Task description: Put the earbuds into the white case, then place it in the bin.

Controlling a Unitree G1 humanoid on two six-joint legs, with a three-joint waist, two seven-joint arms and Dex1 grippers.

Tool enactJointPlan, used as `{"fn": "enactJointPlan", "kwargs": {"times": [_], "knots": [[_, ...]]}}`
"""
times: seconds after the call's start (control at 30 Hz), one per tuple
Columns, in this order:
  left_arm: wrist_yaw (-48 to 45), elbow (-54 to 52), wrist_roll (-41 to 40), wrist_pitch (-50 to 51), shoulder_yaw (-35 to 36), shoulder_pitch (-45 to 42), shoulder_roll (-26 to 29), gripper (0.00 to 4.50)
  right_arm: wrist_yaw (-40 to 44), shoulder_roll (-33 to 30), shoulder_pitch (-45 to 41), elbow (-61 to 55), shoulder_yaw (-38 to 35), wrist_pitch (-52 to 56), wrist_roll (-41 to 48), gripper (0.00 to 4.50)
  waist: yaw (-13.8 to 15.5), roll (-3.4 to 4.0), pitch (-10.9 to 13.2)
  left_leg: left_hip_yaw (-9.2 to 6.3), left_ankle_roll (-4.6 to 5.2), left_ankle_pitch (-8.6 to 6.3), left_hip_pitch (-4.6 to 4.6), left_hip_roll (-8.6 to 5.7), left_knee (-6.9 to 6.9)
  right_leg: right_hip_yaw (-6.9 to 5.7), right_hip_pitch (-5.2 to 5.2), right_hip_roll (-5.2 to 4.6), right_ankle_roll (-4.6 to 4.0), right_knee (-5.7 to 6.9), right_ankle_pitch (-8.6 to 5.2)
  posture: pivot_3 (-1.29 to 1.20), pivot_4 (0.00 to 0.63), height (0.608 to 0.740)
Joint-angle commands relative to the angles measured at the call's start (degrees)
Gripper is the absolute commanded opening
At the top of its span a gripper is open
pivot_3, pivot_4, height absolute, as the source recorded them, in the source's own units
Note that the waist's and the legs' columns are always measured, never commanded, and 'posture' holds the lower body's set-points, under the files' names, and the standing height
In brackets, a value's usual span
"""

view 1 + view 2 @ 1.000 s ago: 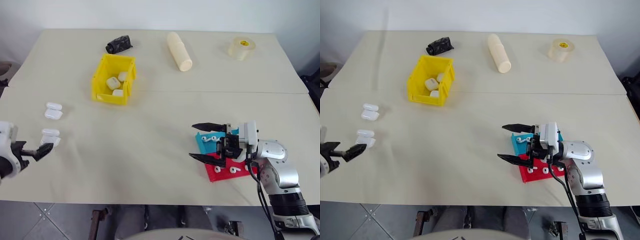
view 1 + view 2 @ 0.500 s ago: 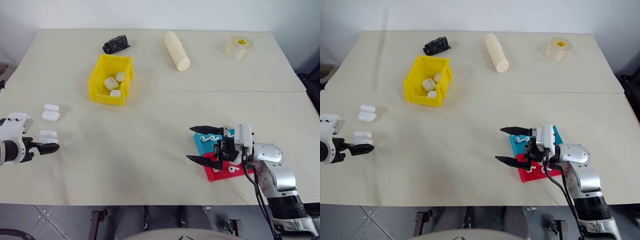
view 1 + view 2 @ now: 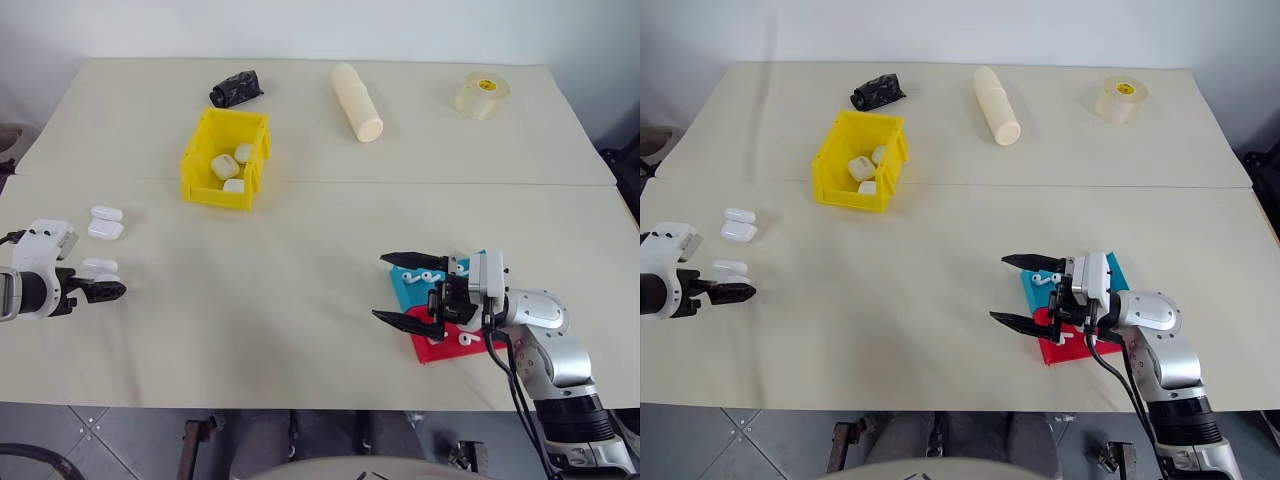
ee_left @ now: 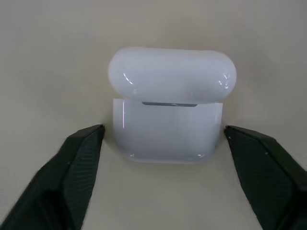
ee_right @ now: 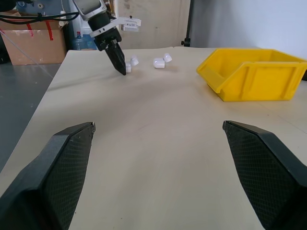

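A white case (image 4: 168,129) with its lid raised sits near the table's left edge. My left gripper (image 3: 108,281) is lowered around it. Its fingers (image 4: 81,153) flank the case's base closely, with a thin gap still showing on one side. One more white case lies just behind it. The yellow bin (image 3: 215,192) stands farther back and holds several cases (image 3: 225,166). Earbuds (image 3: 421,275) lie on the blue tray (image 3: 404,290) and the red tray (image 3: 432,352) at the front right. My right gripper (image 3: 381,286) hovers open and empty above those trays.
Along the back of the table lie a black crumpled object (image 3: 236,88), a long cream cylinder (image 3: 357,102) and a roll of clear tape (image 3: 482,95). A wide stretch of bare table separates the two grippers.
My left gripper has come forward and down around the lid-up case, and its fingers have stayed open. The right gripper has stayed put.
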Motion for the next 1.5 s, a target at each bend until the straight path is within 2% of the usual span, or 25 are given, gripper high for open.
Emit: {"fn": "enactJointPlan", "kwargs": {"times": [0.03, 0.07, 0.23, 0.37, 0.47, 0.53, 0.67, 0.77, 0.93, 1.03, 1.27, 1.5], "knots": [[-1.30, 0.33, 1.09, -0.29, -1.13, 0.72, -0.58, 3.03, -0.32, 0.49, 0.61, -2.19, -0.48, -1.28, 0.30, 4.50, -0.01, 0.00, 0.00, 0.00, 0.00, 0.00, 0.00, 0.00, 0.00, 0.01, 0.00, 0.00, 0.00, 0.00, 0.00, 0.00, 0.150, 0.740], [-1.37, 0.34, 1.30, -0.48, -0.92, 1.10, -0.74, 2.79, -0.41, 0.52, 0.76, -2.26, -0.49, -1.30, 0.27, 4.50, -0.01, 0.00, 0.00, 0.00, 0.00, 0.00, 0.00, 0.00, 0.00, 0.01, 0.00, 0.00, 0.00, 0.00, 0.00, 0.00, 0.150, 0.740], [-1.54, -1.91, 0.73, -2.34, 4.18, 4.57, -2.72, 2.77, -0.65, 0.10, 1.65, -2.50, -0.97, -1.15, 0.22, 4.50, -0.08, 0.07, 0.03, 0.01, 0.00, 0.00, 0.02, 0.01, 0.00, 0.03, 0.00, -0.01, 0.00, 0.03, 0.00, 0.00, 0.150, 0.740], [-5.01, -9.38, -3.44, -8.46, 14.78, 9.73, -8.32, 2.77, -0.62, -0.73, 2.50, -2.31, -2.03, -1.24, 0.22, 4.50, 0.03, 0.09, 0.05, 0.00, 0.00, 0.00, 0.02, -0.01, 0.01, 0.03, 0.00, -0.07, 0.00, 0.06, 0.00, 0.00, 0.150, 0.740], [-14.34, -19.94, -8.71, -22.05, 23.03, 16.85, -15.60, 2.77, -1.03, -1.96, 3.08, -1.75, -3.67, -1.46, 0.08, 4.50, 0.00, 0.05, 0.05, -0.05, 0.04, -0.01, -0.04, -0.08, 0.02, 0.00, 0.01, -0.21, 0.00, 0.02, 0.00, 0.00, 0.150, 0.740], [-20.39, -26.85, -14.01, -27.18, 24.88, 19.77, -20.28, 2.77, -1.29, -3.01, 3.71, -1.68, -5.20, -1.46, 0.12, 4.50, -0.01, -0.07, 0.07, -0.07, 0.05, -0.03, -0.11, -0.08, 0.04, -0.06, 0.02, -0.24, 0.01, -0.11, 0.01, 0.00, 0.150, 0.740], [-24.21, -33.34, -14.24, -35.95, 18.29, 20.39, -25.38, 2.77, -1.24, -5.42, 5.92, -1.90, -8.50, -1.60, 0.11, 4.50, 0.23, -0.05, 0.07, -0.07, 0.05, -0.03, -0.07, -0.10, 0.05, -0.09, 0.12, -0.26, 0.01, -0.22, 0.01, 0.00, 0.150, 0.740], [-27.26, -33.22, -8.99, -46.61, 8.33, 17.49, -29.44, 2.77, -1.82, -7.65, 9.43, -2.89, -12.29, -2.18, -0.21, 4.50, 0.53, 0.01, 0.07, 0.01, 0.09, 0.01, -0.01, -0.10, 0.06, -0.07, 0.17, -0.21, 0.03, -0.18, 0.02, 0.00, 0.150, 0.740], [-28.81, -27.79, -4.21, -60.12, -1.98, 11.79, -38.39, 2.77, -3.57, -10.27, 18.02, -7.42, -20.33, -1.88, 0.74, 4.50, 1.18, 0.00, 0.06, 0.10, 0.11, 0.05, -0.02, -0.08, 0.07, -0.05, 0.16, -0.14, 0.11, -0.20, 0.06, 0.00, 0.150, 0.740], [-30.75, -22.88, -1.53, -66.83, -6.60, 8.83, -41.97, 2.77, -4.50, -10.77, 23.32, -9.54, -25.66, -2.03, 0.92, 4.50, 1.45, 0.00, 0.05, 0.16, 0.12, 0.05, -0.02, -0.10, 0.09, -0.03, 0.16, -0.11, 0.14, -0.22, 0.08, 0.00, 0.150, 0.740], [-37.38, -14.28, -0.26, -78.05, -12.88, 3.95, -45.93, 2.77, -5.09, -9.07, 34.46, -11.39, -34.39, -3.17, 0.73, 4.50, 1.53, 0.00, 0.06, 0.16, 0.15, 0.07, -0.02, -0.09, 0.09, -0.03, 0.19, -0.08, 0.18, -0.27, 0.10, 0.00, 0.150, 0.740], [-39.61, -7.36, -0.19, -85.41, -16.53, 0.71, -51.58, 2.77, -6.86, -10.64, 37.75, -8.93, -37.89, -4.03, -2.83, 4.50, 1.49, 0.00, 0.06, 0.15, 0.20, 0.08, -0.02, -0.09, 0.09, -0.03, 0.26, -0.07, 0.26, -0.41, 0.14, 0.00, 0.150, 0.740]]}}
